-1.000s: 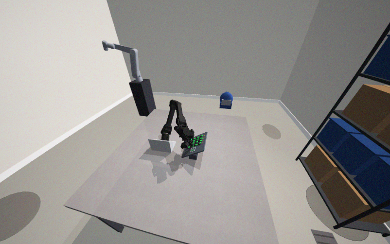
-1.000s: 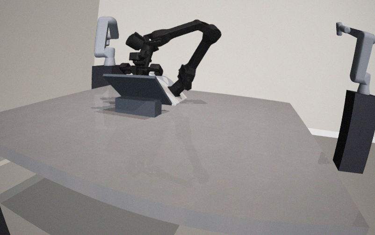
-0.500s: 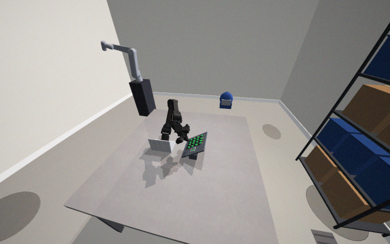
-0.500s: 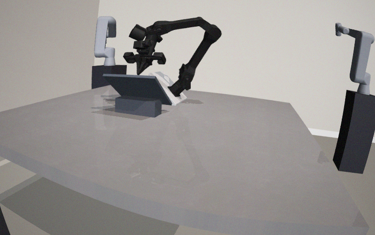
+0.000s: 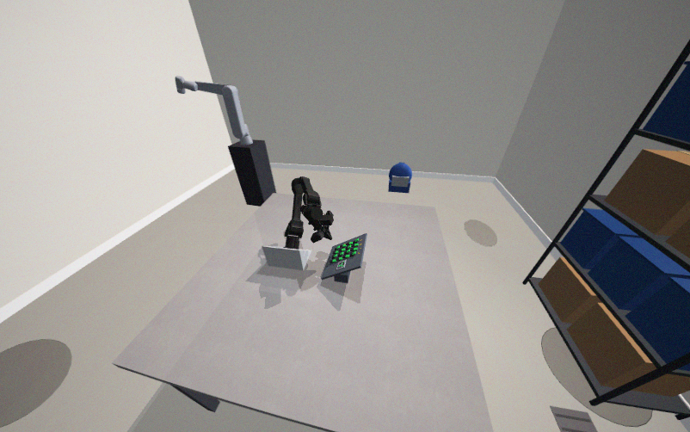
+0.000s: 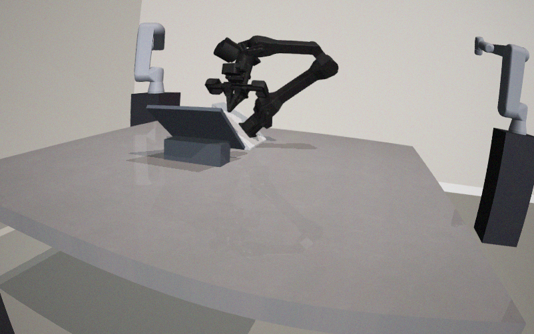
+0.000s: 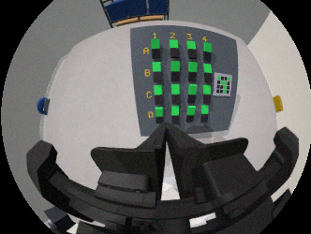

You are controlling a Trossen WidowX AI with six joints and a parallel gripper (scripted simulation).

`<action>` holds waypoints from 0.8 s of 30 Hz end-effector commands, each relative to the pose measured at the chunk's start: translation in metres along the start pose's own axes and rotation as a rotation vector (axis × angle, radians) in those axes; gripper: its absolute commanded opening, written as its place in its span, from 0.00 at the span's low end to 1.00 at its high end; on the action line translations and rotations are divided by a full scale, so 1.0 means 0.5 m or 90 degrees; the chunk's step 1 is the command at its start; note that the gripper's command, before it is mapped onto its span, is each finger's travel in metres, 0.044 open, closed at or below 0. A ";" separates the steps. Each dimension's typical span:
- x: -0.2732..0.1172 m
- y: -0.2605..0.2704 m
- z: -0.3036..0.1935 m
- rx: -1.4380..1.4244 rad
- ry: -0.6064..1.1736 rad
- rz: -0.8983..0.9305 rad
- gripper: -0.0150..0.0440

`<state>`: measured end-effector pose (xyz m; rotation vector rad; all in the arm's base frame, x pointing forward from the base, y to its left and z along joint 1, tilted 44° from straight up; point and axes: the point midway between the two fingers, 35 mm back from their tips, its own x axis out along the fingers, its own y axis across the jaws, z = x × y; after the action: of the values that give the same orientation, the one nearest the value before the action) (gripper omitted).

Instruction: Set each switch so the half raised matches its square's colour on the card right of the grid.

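The dark panel [image 5: 356,263] [image 6: 189,122] [image 7: 225,117] is tilted and carries a four-by-four switch grid, rows A to D and columns 1 to 4. Each switch, such as A1 [image 7: 155,49], shows a green far half and a dark near half. Green faces differ slightly in brightness and size; I cannot tell every raised half. The small card [image 5: 341,264] [image 7: 222,84] lies right of column 4 with mixed green and dark squares, too small to read surely. My gripper [image 5: 328,238] [image 6: 230,110] [image 7: 165,125] is shut and empty, apart from the panel, above its near edge side.
The panel stands on a grey block [image 6: 196,151] on the table [image 5: 305,346] [image 6: 275,196] [image 7: 94,103]. A pale tilted plate [image 5: 285,258] is by the arm's base. Grey arms on dark pedestals [image 5: 253,173] [image 6: 504,189] and a shelf rack [image 5: 564,229] stand beyond the table.
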<state>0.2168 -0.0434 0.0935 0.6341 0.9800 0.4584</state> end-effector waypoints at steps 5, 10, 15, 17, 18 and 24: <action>0.047 0.013 -0.010 0.004 0.011 0.003 0.25; 0.073 0.016 -0.010 0.004 0.016 0.005 0.25; 0.086 0.016 -0.010 0.004 0.015 0.005 0.25; 0.092 0.017 -0.010 0.004 0.015 0.006 0.25; 0.093 0.017 -0.010 0.004 0.015 0.005 0.25; 0.105 0.016 -0.009 0.004 0.015 0.005 0.25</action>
<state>0.2375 -0.0064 0.0691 0.6345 0.9934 0.4749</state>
